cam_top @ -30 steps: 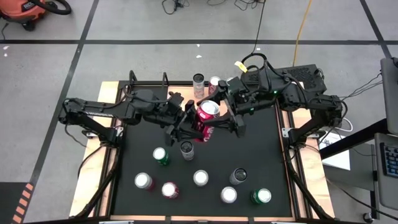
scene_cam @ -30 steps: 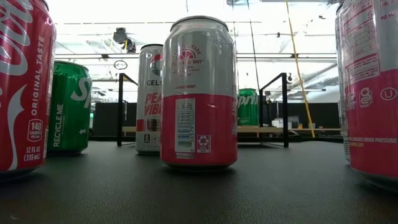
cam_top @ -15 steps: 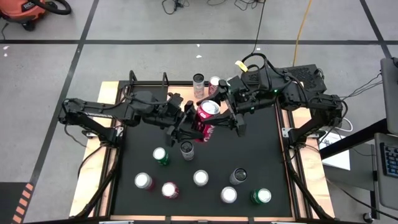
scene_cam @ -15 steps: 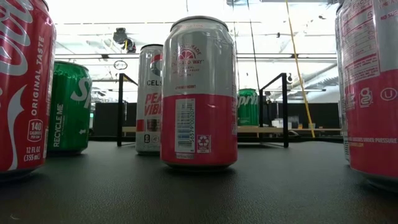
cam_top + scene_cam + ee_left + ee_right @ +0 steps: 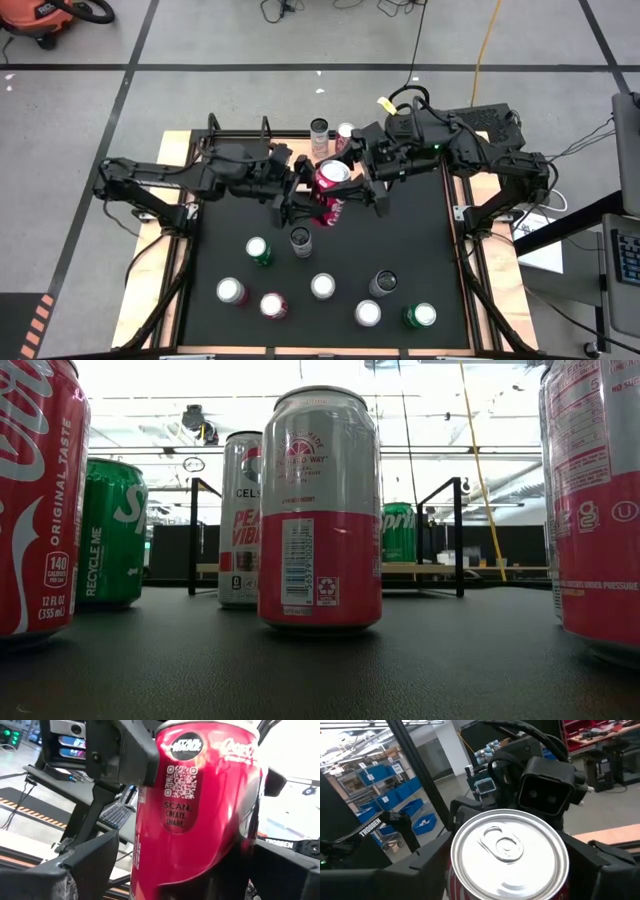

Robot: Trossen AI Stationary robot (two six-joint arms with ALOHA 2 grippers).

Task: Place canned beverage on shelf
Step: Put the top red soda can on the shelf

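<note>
1. Since a second ago the left pincer (image 5: 300, 196) has let go of the red can (image 5: 329, 190): its fingers have spread and the arm has drawn back a little toward its own side, so a gap now shows between the fingers and the can in the high view.
2. The right pincer (image 5: 352, 192) is clenched on the red can and holds it tilted, above the black mat (image 5: 420, 240) in the far middle of the surface, close in front of the shelf. It has shifted slightly toward the far edge compared with the earlier high view.
3. The loose cans have not moved: a green can (image 5: 258, 250), a dark can (image 5: 300, 240) and six more stand in the near half of the mat.
4. Two cans (image 5: 320, 135) stand upright at the far edge, where the shelf lies mostly hidden under the arms.
5. Only the low view shows the shelf (image 5: 430, 568) as a pale wooden board between black brackets, with a green can (image 5: 398, 532) standing by it. Neither pincer appears there; a pink-and-silver can (image 5: 320, 510) fills the foreground.
6. Only the left wrist view shows the red can's (image 5: 197, 815) side print, with that arm's own fingers (image 5: 90, 865) standing clear at either side.
7. The right wrist view shows the can's silver lid (image 5: 509, 851), seated between that arm's fingers (image 5: 427, 870).
</note>
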